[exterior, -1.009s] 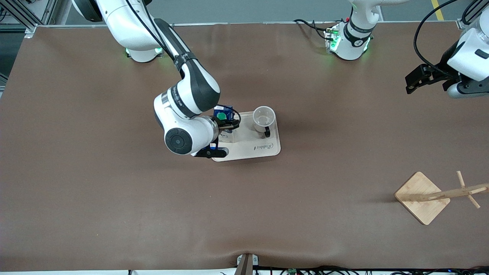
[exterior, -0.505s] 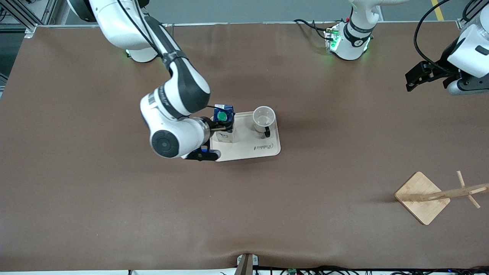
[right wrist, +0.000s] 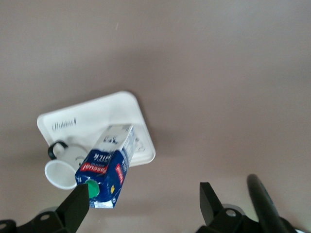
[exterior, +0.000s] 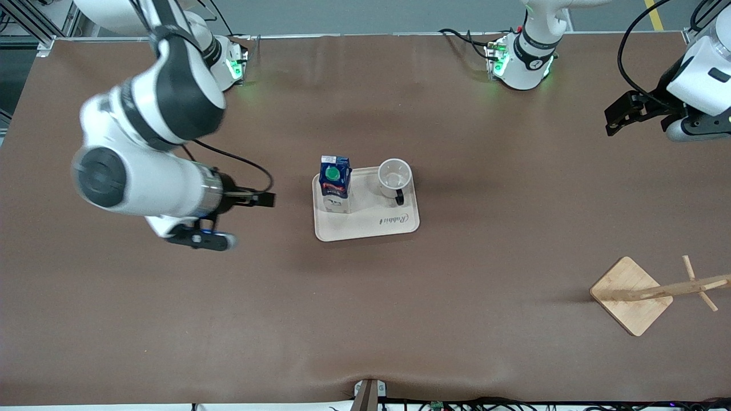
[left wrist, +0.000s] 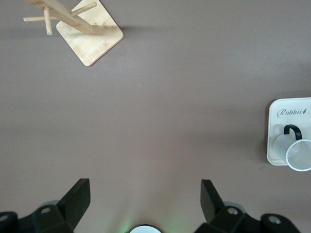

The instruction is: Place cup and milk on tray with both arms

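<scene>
The beige tray (exterior: 371, 225) lies mid-table. The dark-blue milk carton (exterior: 334, 182) stands upright on it, at the end toward the right arm. The white cup (exterior: 394, 176) stands upright on the tray beside the milk, handle toward the front camera. My right gripper (exterior: 264, 198) is open and empty, over bare table off the tray's end toward the right arm. In the right wrist view its gripper (right wrist: 143, 196) sees the milk (right wrist: 109, 167), cup (right wrist: 60, 170) and tray (right wrist: 112, 109). My left gripper (exterior: 619, 117) waits, open and empty (left wrist: 145, 191), over the left arm's end; the cup (left wrist: 297, 154) and tray (left wrist: 274, 141) show there.
A square wooden stand base (exterior: 631, 294) with a pegged post (exterior: 688, 284) sits nearer the front camera at the left arm's end; it also shows in the left wrist view (left wrist: 90, 36). Black cables (exterior: 462, 37) lie by the left arm's base.
My right gripper has let go of the milk and drawn back from the tray toward the right arm's end. The milk stays upright on the tray. The left arm barely moved.
</scene>
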Motion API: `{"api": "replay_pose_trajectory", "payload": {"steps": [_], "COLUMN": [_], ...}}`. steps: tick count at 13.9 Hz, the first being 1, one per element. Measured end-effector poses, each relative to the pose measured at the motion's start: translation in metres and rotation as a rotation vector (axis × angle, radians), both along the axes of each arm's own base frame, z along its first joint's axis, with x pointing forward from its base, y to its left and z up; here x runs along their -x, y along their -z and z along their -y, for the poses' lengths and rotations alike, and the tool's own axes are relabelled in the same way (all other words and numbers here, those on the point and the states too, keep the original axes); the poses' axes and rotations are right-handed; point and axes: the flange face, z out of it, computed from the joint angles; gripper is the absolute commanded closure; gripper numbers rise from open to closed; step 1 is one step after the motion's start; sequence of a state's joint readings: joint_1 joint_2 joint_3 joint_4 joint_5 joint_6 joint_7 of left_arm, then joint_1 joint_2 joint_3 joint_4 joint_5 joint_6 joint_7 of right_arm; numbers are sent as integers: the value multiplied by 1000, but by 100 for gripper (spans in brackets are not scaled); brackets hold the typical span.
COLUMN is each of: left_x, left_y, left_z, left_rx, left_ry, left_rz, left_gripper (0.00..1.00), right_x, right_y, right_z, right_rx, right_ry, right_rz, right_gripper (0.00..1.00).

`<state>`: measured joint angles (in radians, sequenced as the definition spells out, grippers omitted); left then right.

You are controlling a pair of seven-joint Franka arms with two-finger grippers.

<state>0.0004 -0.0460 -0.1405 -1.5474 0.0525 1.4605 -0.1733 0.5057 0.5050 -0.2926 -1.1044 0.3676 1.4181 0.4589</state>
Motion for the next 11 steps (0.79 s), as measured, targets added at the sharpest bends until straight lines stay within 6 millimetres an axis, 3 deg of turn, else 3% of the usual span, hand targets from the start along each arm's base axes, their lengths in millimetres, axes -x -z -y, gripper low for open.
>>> {"api": "replay_pose_trajectory", "payload": {"steps": [3,5,8,11], "left_x": [1,1,3,5], "left_y": [0,0,-2,-5], "left_z": [1,1,2,2], "left_rx": [-1,-1,-1,-2], "left_ry": [2,2,3,4], "left_rz": [-4,-5,-2,0], "left_gripper": [0,0,0,0], "right_x": [3,4,11,22], "right_y": [-57,-80,-103,-111], "right_z": [56,103,161,240], "right_rx": [24,101,132,107], "right_ry": [50,93,88,28], "right_rz": [96,139,164,173], "right_gripper": [0,0,0,0]}}
